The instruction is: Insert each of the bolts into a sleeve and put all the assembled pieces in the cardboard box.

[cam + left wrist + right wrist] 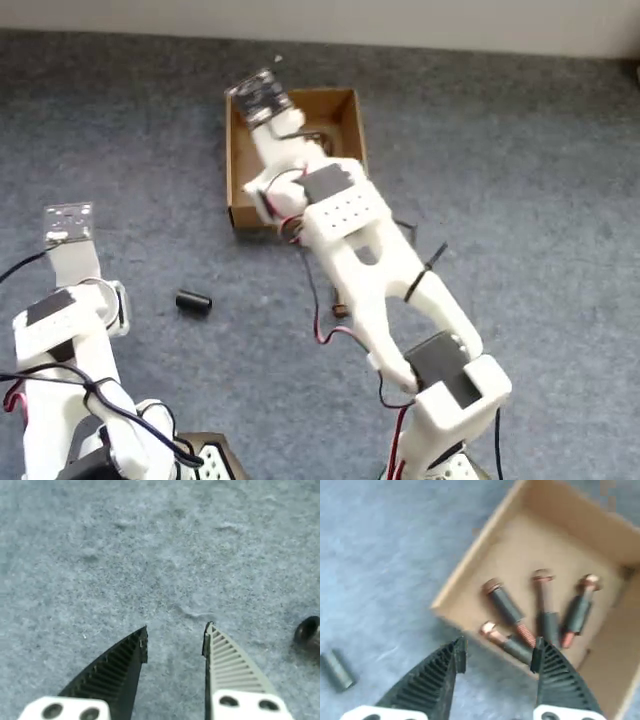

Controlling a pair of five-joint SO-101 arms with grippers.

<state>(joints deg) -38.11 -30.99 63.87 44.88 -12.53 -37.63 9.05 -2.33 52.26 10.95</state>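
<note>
Four sleeved bolts (506, 601) lie in the box (475, 560), just beyond the right jaws, which stand wide and empty. One bare sleeve (307, 630) lies on the carpet (150, 555) beside the left jaws, also wide and empty. Mostly done, I judge.

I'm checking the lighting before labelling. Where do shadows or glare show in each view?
High view: even, soft light; only a faint shadow under the sleeve. Left wrist view: flat light on the carpet, no glare. Right wrist view: small glints on the bolt heads in the box; no hard shadows.
</note>
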